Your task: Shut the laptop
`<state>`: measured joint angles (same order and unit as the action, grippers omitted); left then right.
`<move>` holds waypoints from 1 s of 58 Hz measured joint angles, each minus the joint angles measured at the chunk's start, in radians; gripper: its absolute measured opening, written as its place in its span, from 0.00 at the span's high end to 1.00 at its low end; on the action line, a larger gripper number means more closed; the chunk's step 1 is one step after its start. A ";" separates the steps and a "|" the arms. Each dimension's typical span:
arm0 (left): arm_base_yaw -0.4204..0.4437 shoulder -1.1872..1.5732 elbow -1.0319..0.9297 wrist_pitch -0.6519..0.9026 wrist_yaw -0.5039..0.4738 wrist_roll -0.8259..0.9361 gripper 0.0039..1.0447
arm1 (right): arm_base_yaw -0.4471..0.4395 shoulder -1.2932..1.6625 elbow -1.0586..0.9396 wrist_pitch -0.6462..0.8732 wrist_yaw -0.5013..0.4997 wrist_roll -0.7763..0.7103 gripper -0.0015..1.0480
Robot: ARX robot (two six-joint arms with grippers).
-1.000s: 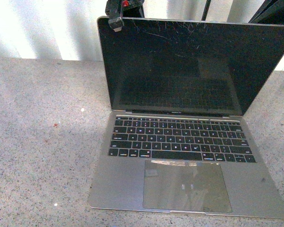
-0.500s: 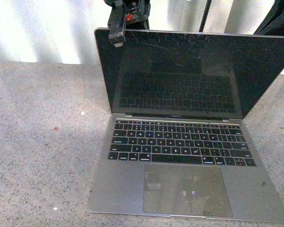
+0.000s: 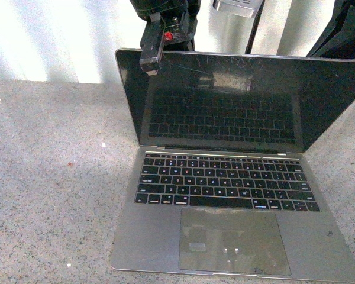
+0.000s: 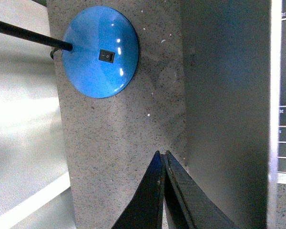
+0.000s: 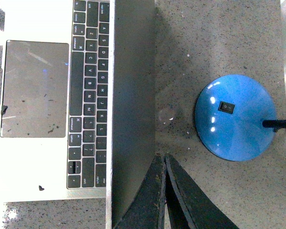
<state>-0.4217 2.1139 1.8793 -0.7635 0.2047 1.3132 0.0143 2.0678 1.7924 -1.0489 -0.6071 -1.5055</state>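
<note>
The silver-grey laptop (image 3: pixel 225 236) stands open on the speckled table, its scratched black screen (image 3: pixel 225 100) leaning forward over the black keys. My left gripper (image 3: pixel 148 65) is shut and empty, its tip hooked over the lid's top left corner. In the left wrist view the shut fingers (image 4: pixel 163 155) are at the back of the grey lid (image 4: pixel 224 95). My right gripper (image 5: pixel 162 156) is shut and empty against the lid's back (image 5: pixel 133 95) near its other end. The keys (image 5: pixel 88 95) and trackpad (image 5: pixel 35 88) show beyond the lid.
A blue round lamp base (image 5: pixel 236 117) with a black switch and a black stem stands on the table behind the laptop; it also shows in the left wrist view (image 4: pixel 99 51). The speckled tabletop (image 3: pixel 53 177) lies left of the laptop. A white wall is behind.
The lid has tipped forward and its top edge sits lower in the front view. My left gripper has come down and forward with the lid's corner.
</note>
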 joint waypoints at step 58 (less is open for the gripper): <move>-0.043 -0.076 -0.185 0.081 0.008 0.029 0.97 | 0.019 -0.055 -0.169 0.035 0.004 0.014 0.97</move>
<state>-0.4652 2.0384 1.6943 -0.6823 0.2131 1.3418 0.0334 2.0132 1.6238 -1.0138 -0.6033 -1.4918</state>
